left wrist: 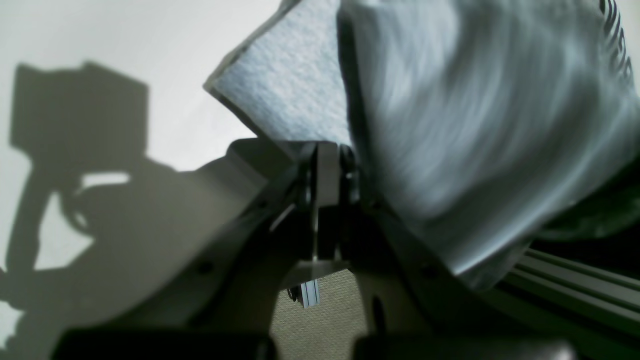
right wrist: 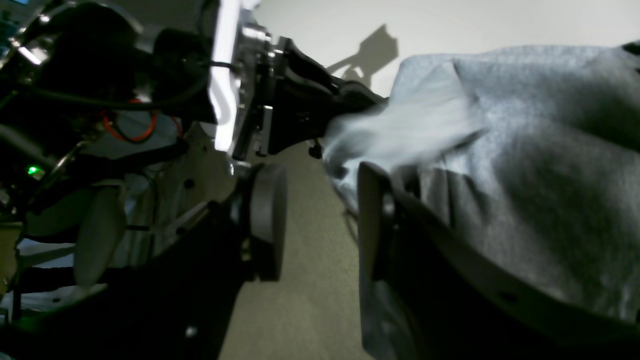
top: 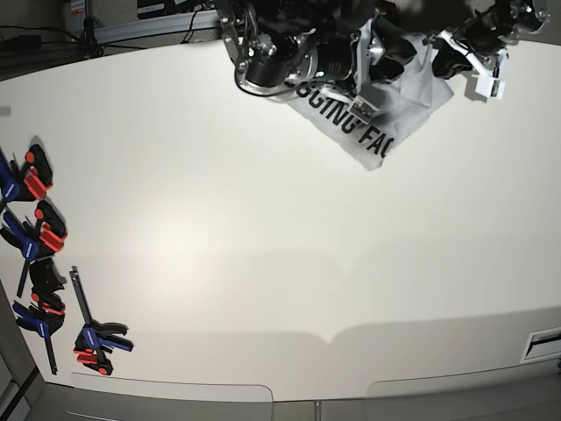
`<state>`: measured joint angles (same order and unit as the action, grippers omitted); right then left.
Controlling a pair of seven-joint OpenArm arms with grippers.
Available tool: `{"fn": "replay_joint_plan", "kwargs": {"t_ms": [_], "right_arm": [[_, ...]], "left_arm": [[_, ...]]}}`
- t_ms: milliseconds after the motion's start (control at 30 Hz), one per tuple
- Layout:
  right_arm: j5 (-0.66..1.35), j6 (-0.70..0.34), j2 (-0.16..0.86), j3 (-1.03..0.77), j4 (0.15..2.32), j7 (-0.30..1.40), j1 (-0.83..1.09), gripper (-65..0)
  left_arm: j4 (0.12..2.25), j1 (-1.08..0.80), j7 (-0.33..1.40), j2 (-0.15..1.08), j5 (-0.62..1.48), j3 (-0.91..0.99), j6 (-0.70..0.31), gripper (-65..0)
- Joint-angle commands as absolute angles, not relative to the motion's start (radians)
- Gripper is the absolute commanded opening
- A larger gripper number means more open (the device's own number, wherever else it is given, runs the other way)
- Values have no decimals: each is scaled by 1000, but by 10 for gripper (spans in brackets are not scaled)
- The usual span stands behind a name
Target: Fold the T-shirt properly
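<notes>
I see a wide white worktop (top: 263, 237) filling most of the base view, matte and evenly lit, with a soft shadow band along its near edge. Beyond its far edge run dark cables and a metal rail. On the worktop's left margin lies a loose row of bar clamps (top: 39, 263) with red, blue and black handles, well apart from everything else. Through the wrist views I can see a beige, carpet-like floor (right wrist: 300, 280) below the worktop's level.

The T-shirt (top: 386, 114) hangs bunched at the far right of the worktop, lifted between both arms, its lower corner drooping toward the surface. Black block lettering shows on it; I read "GGING" and "FAC" on one line, the rest hidden in folds.

The left pincer (left wrist: 327, 170) looks closed, its fingers together on a flat edge of grey cloth, with a blurred sweep of fabric draped beside it. The right pincer (right wrist: 317, 220) stands open, a clear gap between its dark pads (right wrist: 267, 220), with cloth lying over the outer side of one finger.
</notes>
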<state>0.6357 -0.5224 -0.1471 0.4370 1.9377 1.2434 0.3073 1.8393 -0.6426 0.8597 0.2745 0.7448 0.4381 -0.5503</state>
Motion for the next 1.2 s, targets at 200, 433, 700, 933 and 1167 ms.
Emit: {"fn": "replay_joint_plan", "kwargs": {"t_ms": [200,433,700,933,1167], "right_arm": [[906,-642,-157,441,1954,1276,299,-428],[631,-633,-157,410,1954,1147,179,-650],[486,-576,-157,396,1831,1077,93,-650],[436,-571,-157,399,1406,1014,-9,-650],[279,-403,-157,285,1313,991,-77,-650]], "left_arm": [[1854,-646,836,283,760,443,-554,-650],[1883,-643,820,286,761,518,-553,-650],[2008,-651,844,285,842,653,-553,-650],[2015,-651,844,280,840,653,-553,-650],[2015,-651,844,280,846,653,-554,-650]]}}
